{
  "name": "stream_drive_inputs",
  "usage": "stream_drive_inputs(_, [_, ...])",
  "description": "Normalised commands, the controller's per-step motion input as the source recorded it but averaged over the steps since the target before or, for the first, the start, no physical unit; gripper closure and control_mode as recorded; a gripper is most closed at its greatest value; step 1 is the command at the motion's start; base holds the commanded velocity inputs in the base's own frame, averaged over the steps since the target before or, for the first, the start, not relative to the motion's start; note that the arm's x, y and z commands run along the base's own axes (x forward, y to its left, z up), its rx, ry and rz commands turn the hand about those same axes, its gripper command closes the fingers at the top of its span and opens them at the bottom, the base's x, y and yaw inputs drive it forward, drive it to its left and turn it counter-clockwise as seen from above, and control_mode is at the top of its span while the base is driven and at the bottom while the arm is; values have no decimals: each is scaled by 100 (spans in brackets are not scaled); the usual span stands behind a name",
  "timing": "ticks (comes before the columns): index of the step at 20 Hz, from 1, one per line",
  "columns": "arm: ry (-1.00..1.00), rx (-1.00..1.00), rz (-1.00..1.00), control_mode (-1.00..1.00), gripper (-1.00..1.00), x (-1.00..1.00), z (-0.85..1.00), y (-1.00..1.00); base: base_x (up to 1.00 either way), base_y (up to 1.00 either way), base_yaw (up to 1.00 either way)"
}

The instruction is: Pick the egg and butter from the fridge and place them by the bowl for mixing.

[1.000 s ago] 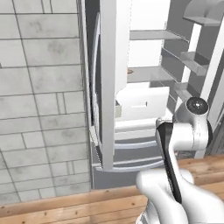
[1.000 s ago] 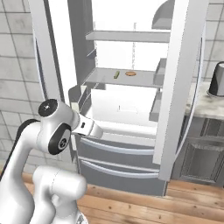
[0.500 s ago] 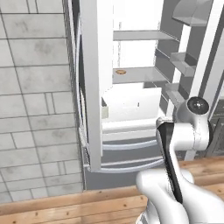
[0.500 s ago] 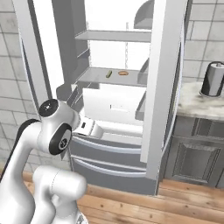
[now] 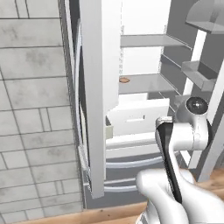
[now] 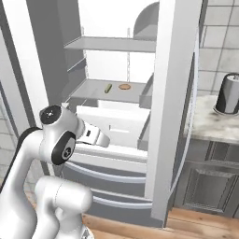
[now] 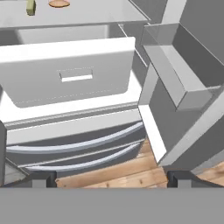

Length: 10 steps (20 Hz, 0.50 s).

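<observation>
Egg (image 6: 123, 87) on the fridge (image 6: 170, 93) middle shelf, well back from its front edge, butter (image 6: 108, 88) just beside | gripper (image 7: 112, 178) released, jaws wide, low before the drawers | step: approach | next: raise, reach to shelf front.

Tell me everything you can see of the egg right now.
The egg is a small brownish oval lying on the grey middle shelf of the open fridge, above the pale drawer. A small greenish stick lies beside it, apart from it. Nothing else touches it; its surface detail is too small to tell.
</observation>
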Motion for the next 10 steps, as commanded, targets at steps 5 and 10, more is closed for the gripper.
stream_drive_inputs(5, [0,0,0,100,-100,0,0,0,40,0,3])
stream_drive_inputs(10, [0,0,0,100,-100,0,0,0,33,-12,14])
